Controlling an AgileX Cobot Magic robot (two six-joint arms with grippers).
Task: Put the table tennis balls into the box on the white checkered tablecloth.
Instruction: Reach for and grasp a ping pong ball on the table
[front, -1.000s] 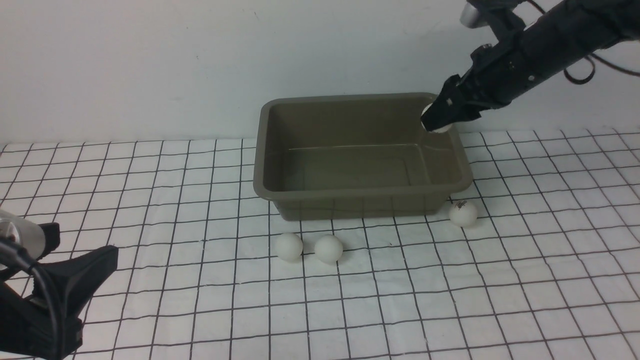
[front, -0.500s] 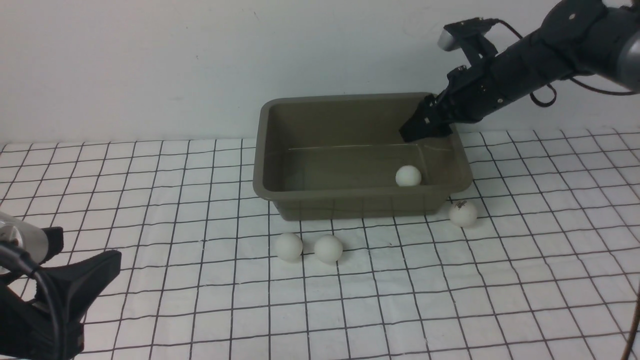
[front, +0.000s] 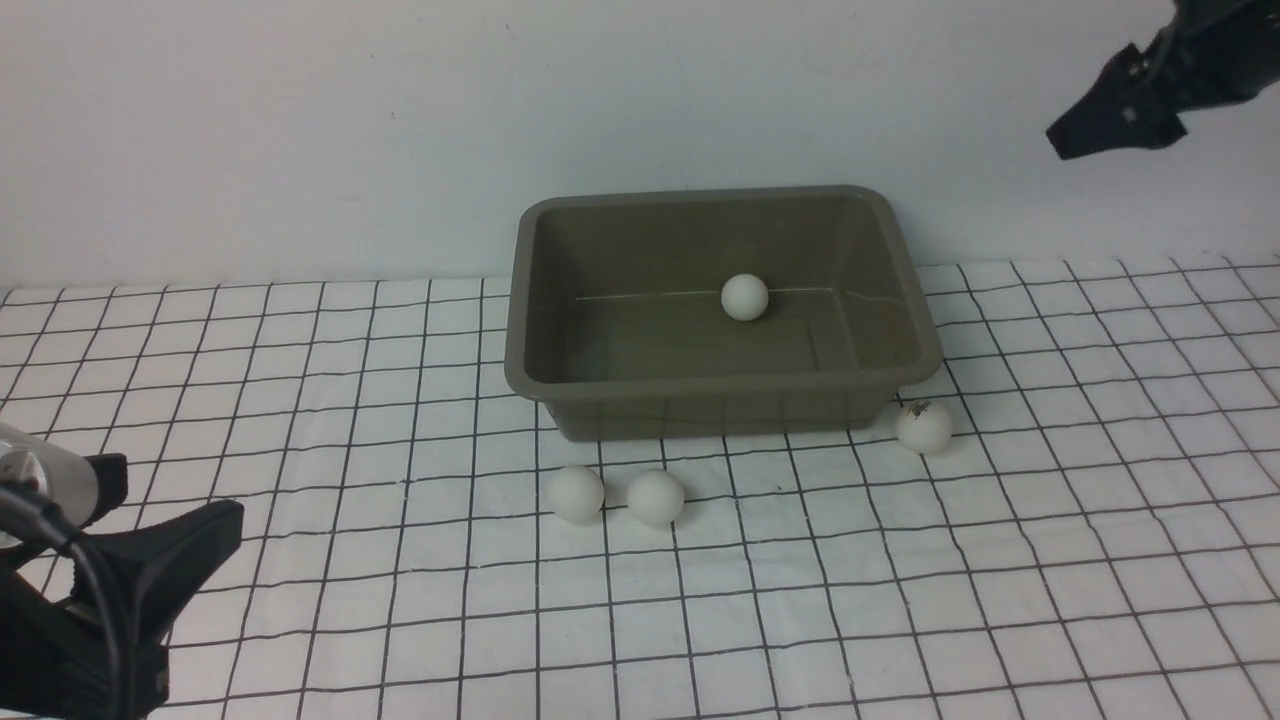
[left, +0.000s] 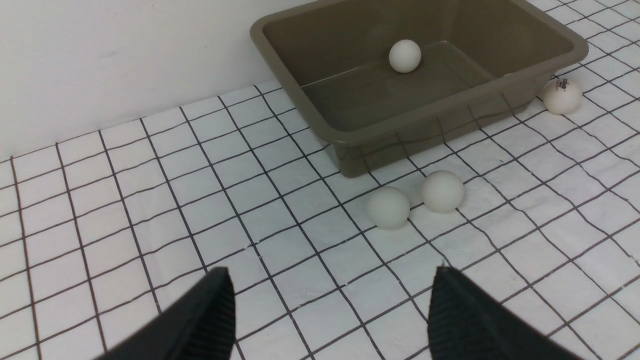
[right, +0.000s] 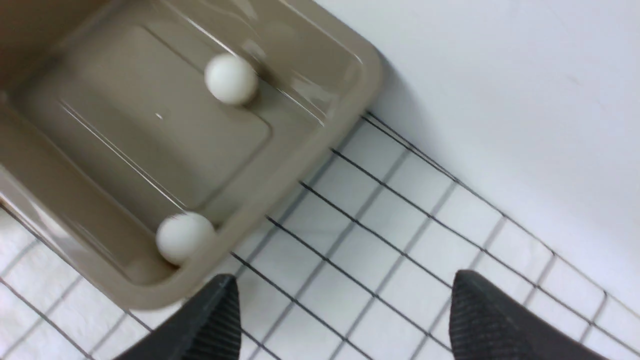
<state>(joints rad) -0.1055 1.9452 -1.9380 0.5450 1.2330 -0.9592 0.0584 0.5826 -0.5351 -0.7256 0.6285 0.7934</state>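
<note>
The olive-grey box (front: 540, 385) stands on the white checkered tablecloth (front: 300, 400) by the back wall. One table tennis ball (front: 745, 297) lies inside near the far wall. In the right wrist view a second ball (right: 182, 237) appears to sit inside the box's near right corner. Outside, two balls (front: 577, 493) (front: 656, 497) lie side by side before the front wall, and a marked ball (front: 924, 426) rests at the front right corner. My right gripper (front: 1070, 138) hangs open and empty, high and right of the box. My left gripper (front: 172, 490) stands open and empty, high over the table at the near left.
A plain white wall (front: 300, 130) rises directly behind the box. The cloth (left: 150, 200) is slightly wrinkled and runs to the wall's foot.
My right gripper opened over the box's far right corner and dropped its ball, which fell in and rolled towards the far wall. The right arm then rose away to the right. The left arm stayed still.
</note>
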